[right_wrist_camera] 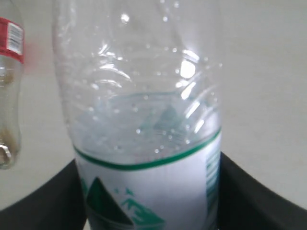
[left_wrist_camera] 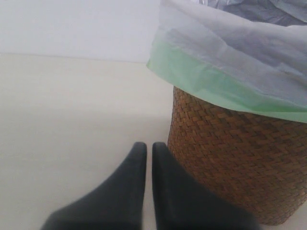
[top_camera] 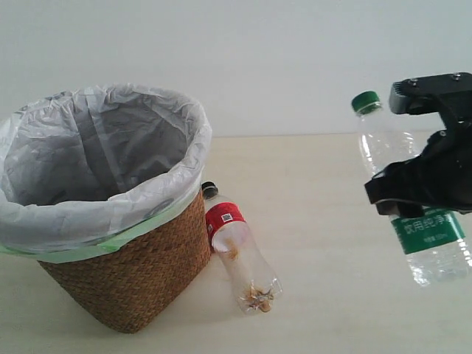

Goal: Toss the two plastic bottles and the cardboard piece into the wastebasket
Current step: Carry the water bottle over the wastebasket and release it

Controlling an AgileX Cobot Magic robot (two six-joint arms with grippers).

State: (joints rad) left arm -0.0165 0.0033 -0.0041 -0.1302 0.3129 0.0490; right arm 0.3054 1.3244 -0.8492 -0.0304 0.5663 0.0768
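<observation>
Closest in, the right gripper (right_wrist_camera: 148, 206) is clamped on the green-capped bottle (right_wrist_camera: 144, 120). One dark finger (right_wrist_camera: 43, 201) presses each side of its green-and-white label, and the clear, droplet-speckled wall rises straight out from between the jaws. In the exterior view that bottle is held tilted, with the cap above the jaws and the base below them. The base is clear of the table (top_camera: 324, 221).

Farther out, the red-label bottle (top_camera: 240, 251) lies on its side on the table, well apart from the right jaws and between them and the wastebasket (top_camera: 140, 273). Its black cap end is right against the wicker wall, and its base points away from the basket. There is brownish residue inside the clear body.

On the other arm, the left gripper (left_wrist_camera: 146, 149) has its two dark fingertips brought together with only a thin slit between them, and nothing is held there. The woven side of the wastebasket stands just beside these jaws, a little ahead of the tips. Whether a finger touches the wicker cannot be told. The crinkled white liner with its pale green edge folds over the basket rim, above the fingertips. Bare table stretches away past the jaws on the side away from the basket.
</observation>
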